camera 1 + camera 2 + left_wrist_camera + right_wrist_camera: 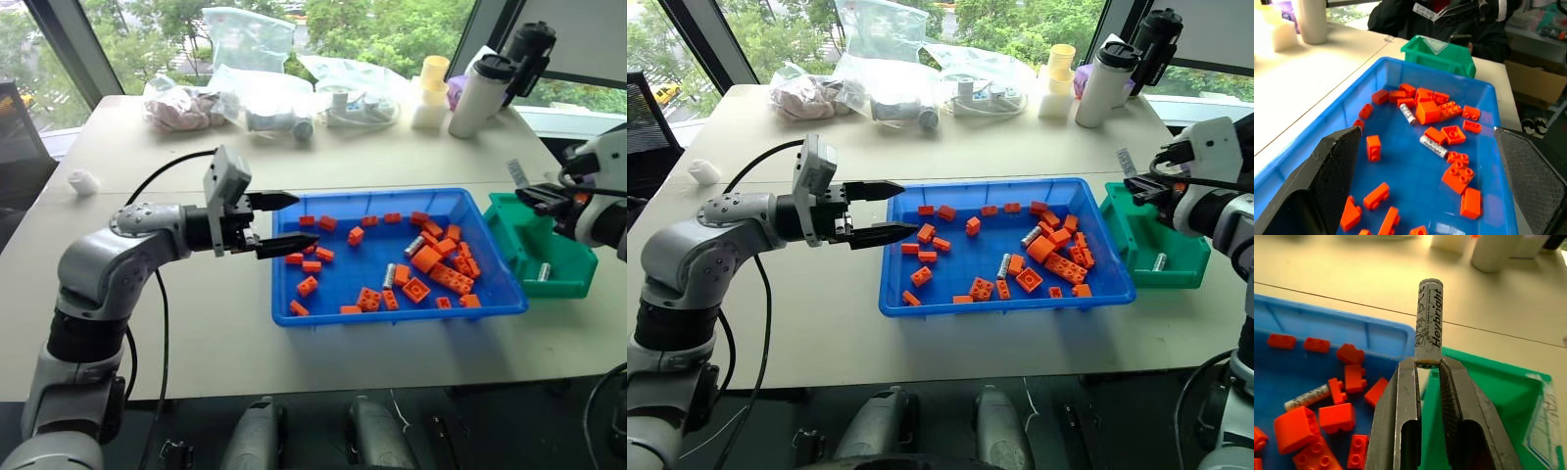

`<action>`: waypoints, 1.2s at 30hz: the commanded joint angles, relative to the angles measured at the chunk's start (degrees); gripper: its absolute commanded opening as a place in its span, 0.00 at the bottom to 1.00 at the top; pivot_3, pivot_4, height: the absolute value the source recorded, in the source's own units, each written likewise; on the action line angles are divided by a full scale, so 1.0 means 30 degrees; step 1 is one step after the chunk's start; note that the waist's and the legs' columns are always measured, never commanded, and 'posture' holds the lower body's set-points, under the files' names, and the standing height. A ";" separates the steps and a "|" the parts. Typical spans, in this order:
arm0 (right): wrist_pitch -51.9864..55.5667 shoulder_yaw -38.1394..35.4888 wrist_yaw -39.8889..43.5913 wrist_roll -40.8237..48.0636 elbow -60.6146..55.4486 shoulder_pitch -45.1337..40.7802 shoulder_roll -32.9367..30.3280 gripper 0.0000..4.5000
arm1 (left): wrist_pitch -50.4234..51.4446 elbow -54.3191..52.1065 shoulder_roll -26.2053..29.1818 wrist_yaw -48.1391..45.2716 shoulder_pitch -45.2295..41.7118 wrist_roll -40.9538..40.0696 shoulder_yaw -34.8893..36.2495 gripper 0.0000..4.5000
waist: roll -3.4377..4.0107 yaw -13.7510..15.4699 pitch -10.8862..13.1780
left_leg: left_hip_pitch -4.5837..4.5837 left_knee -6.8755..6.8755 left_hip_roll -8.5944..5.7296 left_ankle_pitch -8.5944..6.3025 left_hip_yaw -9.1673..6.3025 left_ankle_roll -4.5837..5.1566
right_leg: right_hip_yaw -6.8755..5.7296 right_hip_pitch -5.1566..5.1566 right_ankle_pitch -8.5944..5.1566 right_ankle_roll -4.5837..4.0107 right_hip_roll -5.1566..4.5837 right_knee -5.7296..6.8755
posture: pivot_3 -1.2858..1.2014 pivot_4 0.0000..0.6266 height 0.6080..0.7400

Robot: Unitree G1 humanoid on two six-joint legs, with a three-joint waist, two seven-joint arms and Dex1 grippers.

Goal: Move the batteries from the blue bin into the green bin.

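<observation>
The blue bin [500, 294] lies mid-table with several orange blocks and two batteries [414, 245] [389, 275] in it. To its right stands the green bin [563, 284], with one battery [544, 271] on its floor. My right gripper [1428, 363] is shut on another battery [1429, 323], which stands upright out of the fingertips. It hovers over the green bin's edge nearest the blue bin [1376, 333]. My left gripper [302, 220] is open, pointing level across the blue bin's left rim, with nothing between its fingers [1327, 176].
Clear plastic bags [265, 98], a white bottle [480, 93], a black flask [529, 44] and stacked cups [431, 88] line the table's far side. A small white lump [83, 181] lies at the far left. A black cable [162, 176] trails from the left arm.
</observation>
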 commanded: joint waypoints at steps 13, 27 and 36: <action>-0.1572 0.0490 -0.0750 -0.1052 0.4072 0.1200 -0.0635 0.11 | -0.1749 0.0463 0.0245 -0.1366 -0.0304 0.2445 -0.1754 1.00 | 0.0021 0.0065 0.0004 | 0.0010 0.0005 0.0032 0.0001 0.0009 0.0000 | 0.0029 -0.0002 0.0007 0.0012 0.0097 0.0010 | 0.52 0.24 1.00; -0.0568 0.1375 0.2863 0.3839 -0.0370 0.0025 -0.0264 0.90 | -0.1526 0.0242 0.1913 -0.2478 0.0498 0.2585 -0.1292 1.00 | 0.0077 -0.0074 0.0032 | 0.0018 0.0000 0.0068 0.0000 0.0005 0.0001 | 0.0038 -0.0009 0.0009 0.0016 0.0136 0.0019 | 0.52 0.24 1.00; -0.1436 0.6987 0.4860 0.4558 -0.3620 0.1562 0.0047 0.90 | -0.1030 -0.0693 0.2935 -0.3148 0.1025 0.2624 -0.1580 1.00 | 0.0061 0.0134 0.0034 | -0.0002 0.0042 0.0021 0.0000 -0.0035 0.0002 | 0.0006 0.0030 0.0008 0.0014 0.0074 -0.0007 | 0.52 0.24 1.00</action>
